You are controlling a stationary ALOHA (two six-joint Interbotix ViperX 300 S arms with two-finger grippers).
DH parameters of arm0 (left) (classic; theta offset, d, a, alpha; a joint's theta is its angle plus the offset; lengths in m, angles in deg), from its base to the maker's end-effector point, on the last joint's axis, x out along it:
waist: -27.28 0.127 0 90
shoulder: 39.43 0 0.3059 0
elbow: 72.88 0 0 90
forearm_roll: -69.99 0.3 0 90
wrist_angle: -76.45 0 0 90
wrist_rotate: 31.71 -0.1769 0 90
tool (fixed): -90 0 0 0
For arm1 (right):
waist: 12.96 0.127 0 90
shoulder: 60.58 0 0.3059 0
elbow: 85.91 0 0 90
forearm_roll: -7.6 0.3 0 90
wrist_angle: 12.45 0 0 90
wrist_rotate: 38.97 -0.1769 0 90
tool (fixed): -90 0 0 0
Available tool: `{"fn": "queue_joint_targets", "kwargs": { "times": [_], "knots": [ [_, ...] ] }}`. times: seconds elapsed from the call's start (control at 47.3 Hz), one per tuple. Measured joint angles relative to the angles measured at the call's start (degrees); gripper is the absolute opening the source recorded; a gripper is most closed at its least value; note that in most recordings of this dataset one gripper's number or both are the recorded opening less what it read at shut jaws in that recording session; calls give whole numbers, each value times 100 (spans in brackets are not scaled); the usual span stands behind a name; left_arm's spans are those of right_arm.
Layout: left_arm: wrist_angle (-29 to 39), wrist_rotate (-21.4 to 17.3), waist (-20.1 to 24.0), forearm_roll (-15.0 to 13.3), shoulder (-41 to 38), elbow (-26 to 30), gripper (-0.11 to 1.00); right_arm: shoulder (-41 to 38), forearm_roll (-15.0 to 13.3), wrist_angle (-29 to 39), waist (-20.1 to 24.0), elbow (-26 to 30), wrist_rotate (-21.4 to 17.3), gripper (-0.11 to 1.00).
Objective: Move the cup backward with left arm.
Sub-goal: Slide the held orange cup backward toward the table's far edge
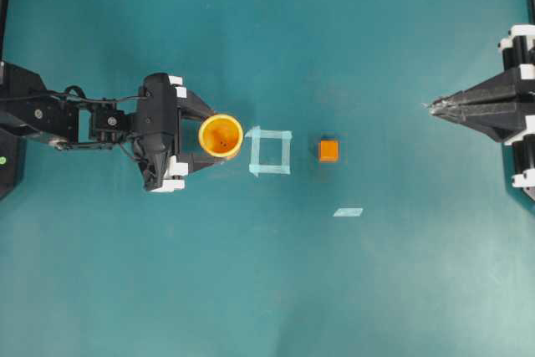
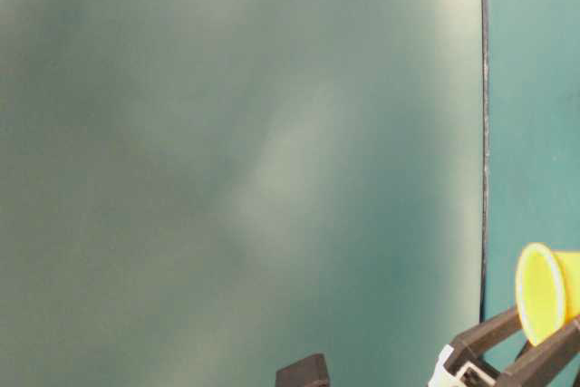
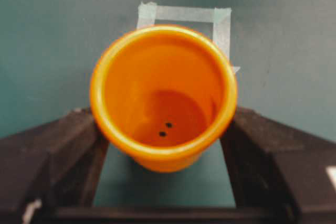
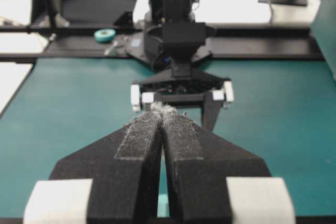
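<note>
L gripper (image 1: 213,137) has its fingers pressed on both sides of the cup (image 1: 221,135), gripping it upright, just left of the tape square (image 1: 271,151) in overhead view. R gripper (image 1: 436,107) sits fingers together, holding nothing, well apart. Orange cube (image 1: 328,150) lies beyond the square. Advice: keep the cup level, pull straight back w/o loosening the grip, set it down flat before letting go.
</note>
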Motion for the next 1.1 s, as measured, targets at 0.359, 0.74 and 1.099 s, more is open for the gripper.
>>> {"fn": "queue_joint_targets", "kwargs": {
  "times": [0.359, 0.74, 1.099],
  "knots": [
    [62, -9, 448, 0, 0, 9, 65, 0, 9, 0, 0, 0, -9, 0],
    [79, -18, 1406, 0, 0, 193, 64, 0, 9, 9, 0, 0, -9, 0],
    [729, -18, 2162, 9, -53, 554, 65, 0, 0, 70, 0, 0, -9, 0]
  ]
}}
